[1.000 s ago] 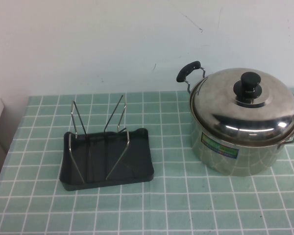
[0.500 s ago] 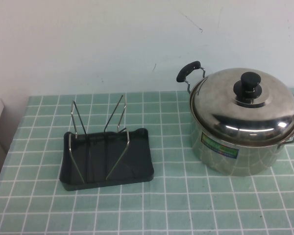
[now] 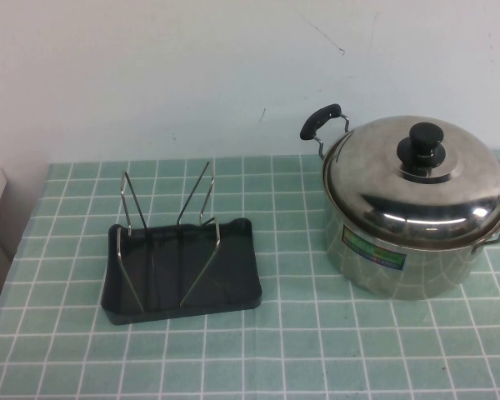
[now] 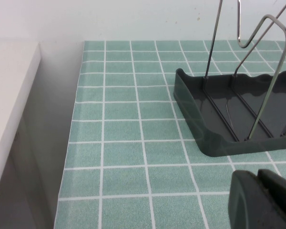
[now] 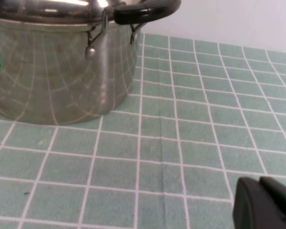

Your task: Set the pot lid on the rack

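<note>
The shiny domed pot lid (image 3: 417,187) with a black knob (image 3: 425,140) sits on the steel pot (image 3: 400,262) at the right of the table. Its rim also shows in the right wrist view (image 5: 43,9). The dark plastic rack (image 3: 183,267) with upright wire dividers stands at the left, and shows in the left wrist view (image 4: 214,133). My left gripper (image 4: 257,179) is shut and empty, low over the table near the rack's front corner. My right gripper (image 5: 260,188) is shut and empty, low over the table, apart from the pot. Neither gripper shows in the high view.
The table has a green tiled cloth (image 3: 300,333). A white wall stands behind. The table's left edge drops beside a white cabinet (image 4: 9,109). The pot has black side handles (image 3: 321,119) and a coloured label (image 3: 371,250).
</note>
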`<action>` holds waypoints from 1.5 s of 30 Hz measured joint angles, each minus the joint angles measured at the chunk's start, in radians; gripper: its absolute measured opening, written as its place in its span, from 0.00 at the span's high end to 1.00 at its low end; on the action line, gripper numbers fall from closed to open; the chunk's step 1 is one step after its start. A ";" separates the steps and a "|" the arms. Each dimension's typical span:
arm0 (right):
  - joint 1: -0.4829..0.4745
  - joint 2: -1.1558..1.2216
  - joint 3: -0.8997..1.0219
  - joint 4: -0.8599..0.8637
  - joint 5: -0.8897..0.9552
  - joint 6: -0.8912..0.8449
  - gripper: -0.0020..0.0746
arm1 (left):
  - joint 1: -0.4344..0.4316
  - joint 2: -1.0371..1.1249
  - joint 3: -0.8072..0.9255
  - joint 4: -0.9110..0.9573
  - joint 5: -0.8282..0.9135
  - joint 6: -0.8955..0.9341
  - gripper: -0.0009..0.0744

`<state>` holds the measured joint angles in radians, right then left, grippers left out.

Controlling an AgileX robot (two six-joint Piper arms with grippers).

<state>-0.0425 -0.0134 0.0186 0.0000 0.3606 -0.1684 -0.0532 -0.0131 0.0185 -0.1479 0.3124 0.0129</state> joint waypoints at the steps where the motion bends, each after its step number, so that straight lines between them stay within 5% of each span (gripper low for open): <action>1: 0.000 0.000 0.000 0.000 0.000 0.000 0.98 | 0.000 0.000 0.000 0.000 0.000 0.000 0.99; 45: 0.000 0.000 0.000 -0.064 -0.002 0.132 0.98 | 0.000 0.000 0.000 0.000 0.000 0.000 0.99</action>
<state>-0.0425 -0.0134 0.0186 -0.0642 0.3589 -0.0367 -0.0532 -0.0131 0.0185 -0.1479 0.3124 0.0129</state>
